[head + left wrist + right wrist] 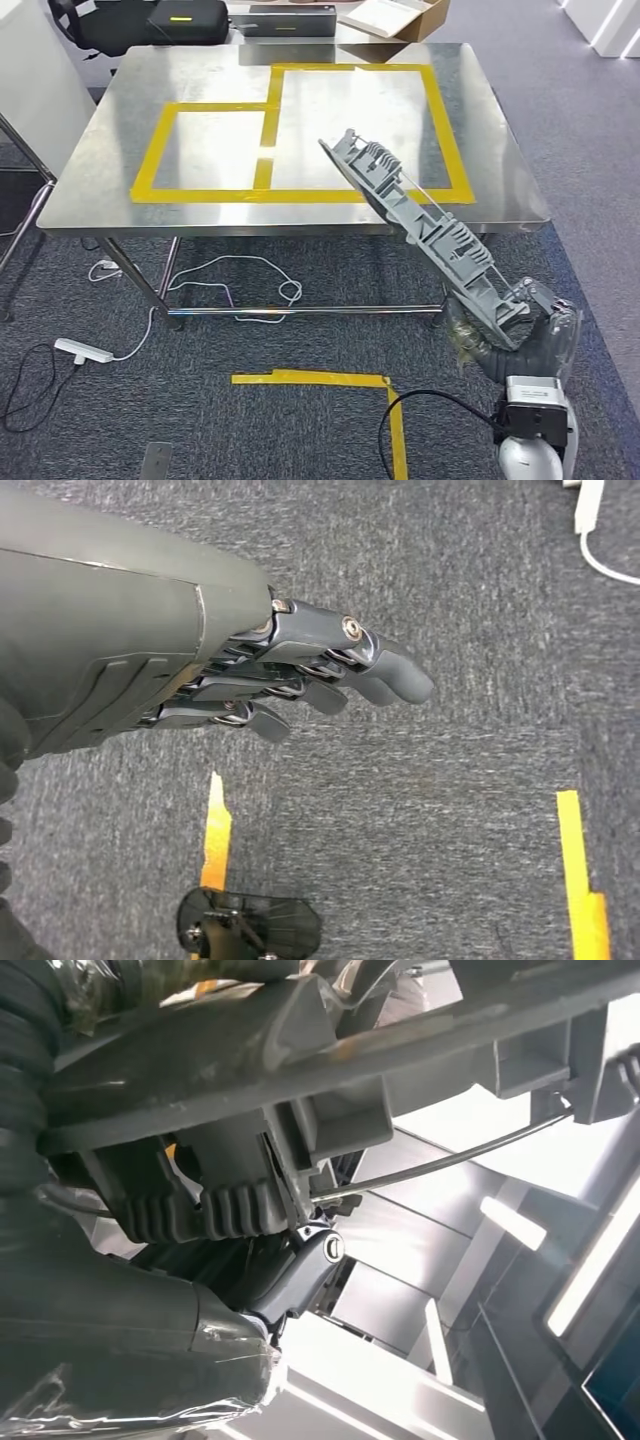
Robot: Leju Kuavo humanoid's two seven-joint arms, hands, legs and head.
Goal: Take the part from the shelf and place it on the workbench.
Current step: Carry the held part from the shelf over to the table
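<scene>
A long grey ribbed plastic part (423,225) slants up from my right hand (521,335) at the lower right. Its far tip hangs over the front edge of the steel workbench (113,190), near the larger yellow-taped rectangle (445,130). My right hand grips the part's near end. In the right wrist view the part (302,1110) lies across the hand, with a dark finger (302,1270) hooked under its ribs. My left hand (302,675) hangs over the grey carpet, fingers straight and close together, holding nothing.
A smaller yellow-taped rectangle (207,145) marks the bench's left half. White cables (226,285) and a power strip (83,350) lie on the carpet under and left of the bench. Yellow floor tape (317,380) runs in front of it. Black cases (181,20) and a cardboard box (400,15) sit behind.
</scene>
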